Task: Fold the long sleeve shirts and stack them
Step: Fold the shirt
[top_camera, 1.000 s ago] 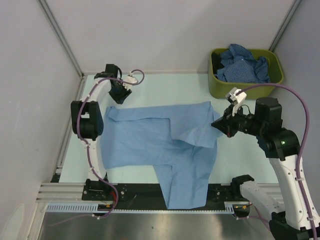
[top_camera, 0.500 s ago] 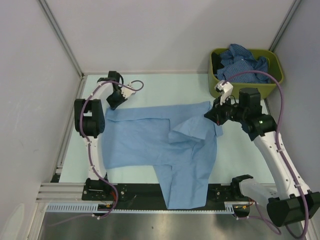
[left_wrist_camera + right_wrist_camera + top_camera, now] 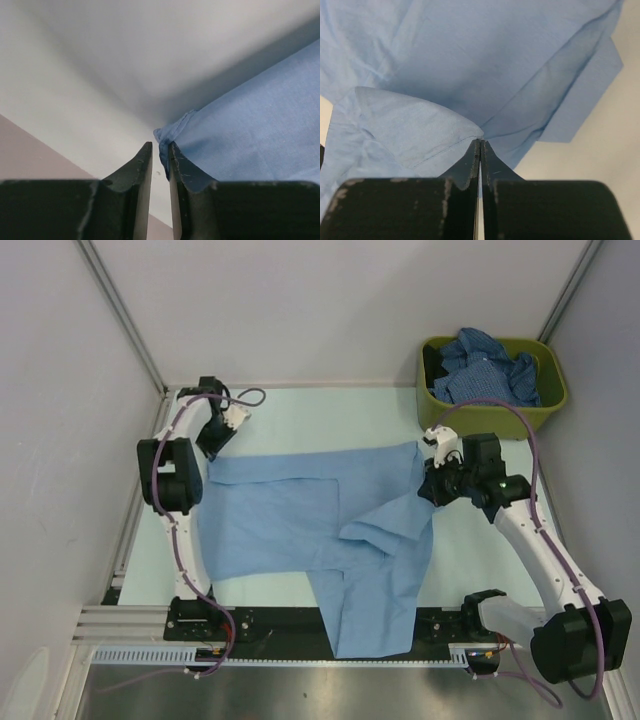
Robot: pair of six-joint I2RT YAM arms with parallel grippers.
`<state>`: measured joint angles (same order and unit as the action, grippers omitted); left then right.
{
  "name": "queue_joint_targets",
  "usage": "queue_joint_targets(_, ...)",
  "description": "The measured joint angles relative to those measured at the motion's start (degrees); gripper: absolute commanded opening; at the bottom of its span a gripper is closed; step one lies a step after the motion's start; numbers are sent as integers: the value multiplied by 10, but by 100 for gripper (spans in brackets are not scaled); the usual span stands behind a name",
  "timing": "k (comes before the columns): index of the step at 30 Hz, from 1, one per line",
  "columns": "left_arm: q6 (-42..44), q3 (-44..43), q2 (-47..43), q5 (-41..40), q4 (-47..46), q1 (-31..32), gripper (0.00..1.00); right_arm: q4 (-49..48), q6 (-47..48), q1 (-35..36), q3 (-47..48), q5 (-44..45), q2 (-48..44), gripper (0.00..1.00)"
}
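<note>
A plain light blue shirt (image 3: 280,520) lies spread on the table, one part hanging over the near edge. My left gripper (image 3: 213,443) is at the shirt's far left corner. In the left wrist view (image 3: 160,146) its jaws stand almost together with the shirt's hemmed corner (image 3: 165,140) between them. My right gripper (image 3: 431,485) is at the shirt's right edge. In the right wrist view (image 3: 480,141) it is shut on a fold of the shirt (image 3: 470,65). Darker blue patterned shirts (image 3: 490,375) lie heaped in the bin.
The olive-green bin (image 3: 432,418) stands at the far right corner, just behind my right arm. White walls close the table at the back and both sides. A black rail (image 3: 270,620) runs along the near edge.
My left gripper has moved left and nearer, onto the shirt's far left corner. My right gripper has come down at the shirt's right edge, and the folded flap there has shifted.
</note>
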<state>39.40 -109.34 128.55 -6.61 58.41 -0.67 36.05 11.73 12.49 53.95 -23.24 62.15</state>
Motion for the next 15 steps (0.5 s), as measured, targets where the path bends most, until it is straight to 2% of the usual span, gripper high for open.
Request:
queue_joint_targets(2, -17, 0, 0, 5, 10, -14, 17, 3, 6, -10, -1, 4, 0, 0)
queue_joint_targets(7, -48, -18, 19, 14, 38, -68, 15, 5, 14, -24, -1, 5, -3, 0)
queue_joint_targets(10, -78, -57, 50, 58, 63, -110, 23, 7, 16, -28, -1, 5, -7, 0)
queue_joint_targets(11, -87, -59, 52, 74, 66, -119, 29, 7, 17, -28, -1, 4, -9, 0)
queue_joint_targets(15, -125, -57, 49, 163, 87, -158, 38, 14, 24, -29, -1, 3, -16, 0)
